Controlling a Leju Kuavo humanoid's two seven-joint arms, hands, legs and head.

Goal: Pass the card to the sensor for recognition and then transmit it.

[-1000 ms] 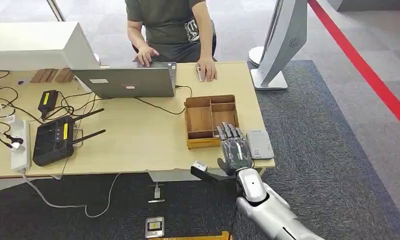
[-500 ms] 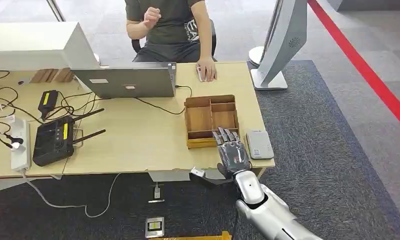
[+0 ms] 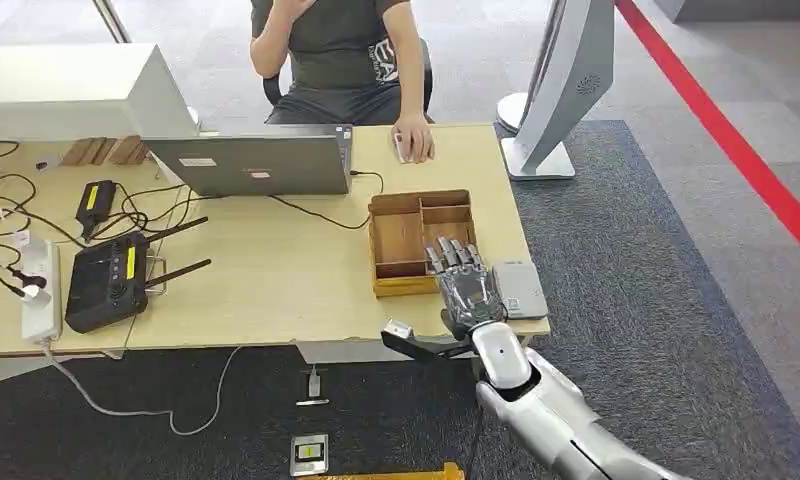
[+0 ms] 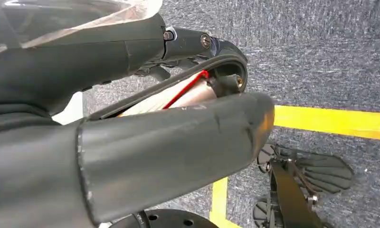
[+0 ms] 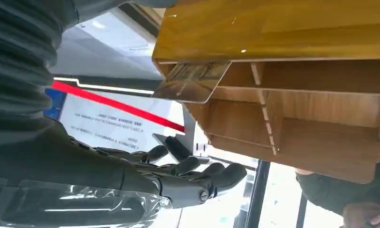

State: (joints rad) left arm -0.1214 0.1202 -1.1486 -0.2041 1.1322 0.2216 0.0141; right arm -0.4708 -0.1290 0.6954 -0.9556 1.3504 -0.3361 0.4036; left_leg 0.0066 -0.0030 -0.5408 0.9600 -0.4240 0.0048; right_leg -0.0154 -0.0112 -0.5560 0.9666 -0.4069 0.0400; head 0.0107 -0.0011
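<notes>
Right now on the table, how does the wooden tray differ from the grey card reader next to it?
The wooden tray is brown and open-topped, split into compartments; the grey card reader is a flat, closed, pale slab. The wooden tray is clearly the larger of the two. The right robot hand hovers over the wooden tray's near corner, while the grey card reader lies uncovered beside it. Both rest flat near the table's right front corner.

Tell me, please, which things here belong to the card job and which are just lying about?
Job: shiny printed card at the wooden divided box; flat grey reader pad, likely the sensor; right hand.
Lying about: silver laptop; black antenna router; white power strip.
</notes>
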